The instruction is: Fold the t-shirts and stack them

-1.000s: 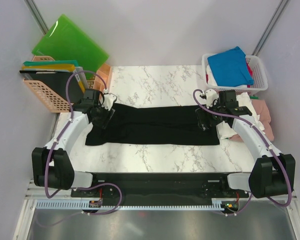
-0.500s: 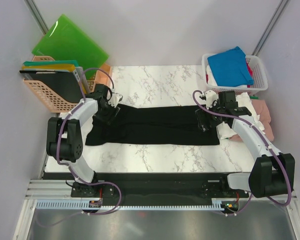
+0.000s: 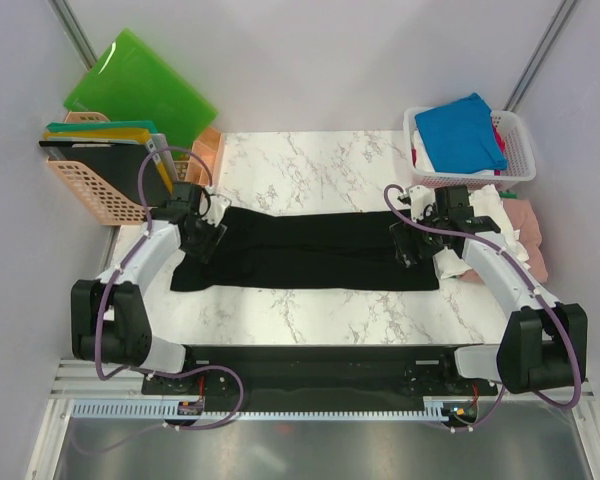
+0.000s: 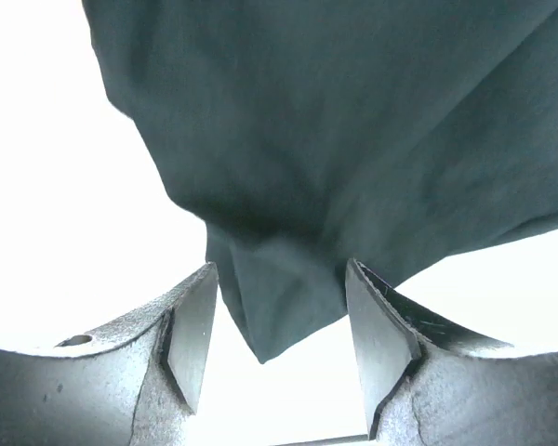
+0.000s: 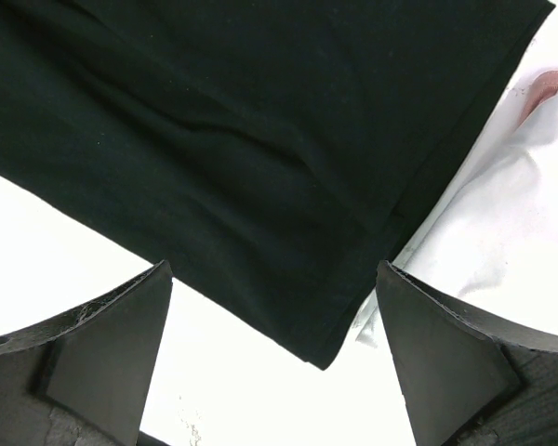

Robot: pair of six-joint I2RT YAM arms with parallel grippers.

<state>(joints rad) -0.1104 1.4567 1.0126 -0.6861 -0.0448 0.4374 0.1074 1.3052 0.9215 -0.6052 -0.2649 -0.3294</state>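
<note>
The black t-shirt lies in a long band. The left gripper straddles its left corner, fingers apart. The right gripper gapes wide over its right corner. Both are probably readying a fold. Beyond its right end, a blue t-shirt tops the basket.

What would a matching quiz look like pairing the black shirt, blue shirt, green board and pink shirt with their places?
Things: 1 black t-shirt; 2 blue t-shirt; 3 green board; 4 pink t-shirt.
Places: A atop the white basket; B leaning upright, far left; C spread across the table; D far right, nearer than that basket.
Pairs: 1-C, 2-A, 3-B, 4-D.
</note>
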